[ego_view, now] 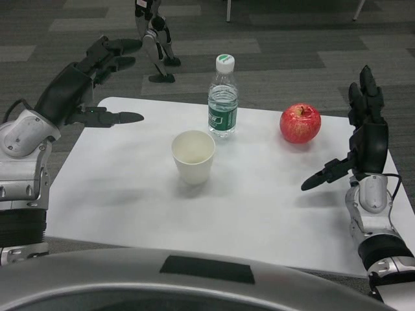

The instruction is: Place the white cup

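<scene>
Head view: white table (130,207), floor beyond far edge. Cup (193,157) upright near centre, mouth open, untouched, bare tabletop all round. Bottle (222,97) just behind cup, white cap, green label, writing too small to read. Apple (300,122) right of bottle, near far edge. Left hand (97,71) over far-left corner, fingers apart, holding nothing. Right hand (363,139) above right edge, fingers spread, holding nothing. Legs of second robot (155,39) on floor behind.

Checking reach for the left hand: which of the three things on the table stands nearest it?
The white cup, standing upright and open-topped in the table's middle. The water bottle is behind it, and the red apple is toward the right hand's side. The left hand is open.
</scene>
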